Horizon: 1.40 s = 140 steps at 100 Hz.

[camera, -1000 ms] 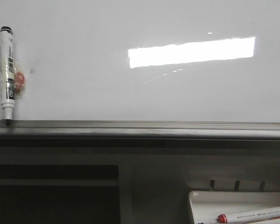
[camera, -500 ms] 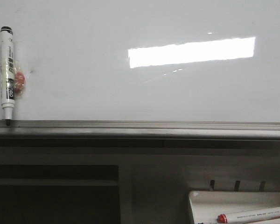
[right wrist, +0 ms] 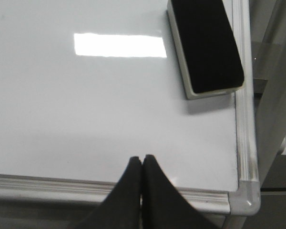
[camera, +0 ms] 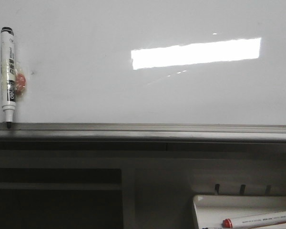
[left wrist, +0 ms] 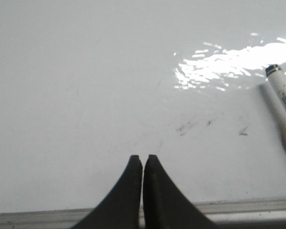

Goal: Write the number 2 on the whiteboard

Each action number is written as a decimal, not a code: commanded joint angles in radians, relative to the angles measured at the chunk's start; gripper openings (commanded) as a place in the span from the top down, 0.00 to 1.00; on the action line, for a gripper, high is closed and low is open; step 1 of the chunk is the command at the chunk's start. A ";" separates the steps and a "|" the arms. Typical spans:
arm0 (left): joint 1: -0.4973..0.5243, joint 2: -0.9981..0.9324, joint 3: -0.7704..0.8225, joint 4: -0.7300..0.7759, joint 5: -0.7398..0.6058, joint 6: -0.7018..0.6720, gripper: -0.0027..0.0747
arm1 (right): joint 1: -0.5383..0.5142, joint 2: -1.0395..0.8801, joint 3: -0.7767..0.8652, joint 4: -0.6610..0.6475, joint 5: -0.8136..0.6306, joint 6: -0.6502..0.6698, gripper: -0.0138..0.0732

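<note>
My two pairs of matt black, smooth-looking fingers [left wrist: 133, 191] face the large glossy white whiteboard [camera: 133, 95] with its brushed grey metal ledge [camera: 143, 129], a smooth white plastic marker [camera: 8, 76], and a matt black felt-faced eraser [right wrist: 205, 43].

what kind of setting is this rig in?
Probably an office or lab writing station: a large glossy white whiteboard with a grey metal ledge, a black-capped white marker on it, and a black felt eraser near its corner.
</note>
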 commanded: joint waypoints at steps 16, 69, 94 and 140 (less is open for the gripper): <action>-0.005 -0.028 0.012 -0.001 -0.159 -0.009 0.99 | -0.007 -0.020 0.025 0.170 -0.258 -0.004 0.91; -0.005 -0.012 0.007 -0.067 -0.192 -0.011 0.99 | -0.007 -0.016 0.000 0.265 -0.186 0.070 0.91; -0.005 0.119 -0.244 -0.038 0.125 -0.007 0.99 | 0.059 0.104 -0.191 0.241 0.142 0.122 0.91; -0.007 0.287 -0.485 0.017 0.386 0.000 0.76 | 0.085 0.283 -0.360 0.240 0.456 -0.028 0.91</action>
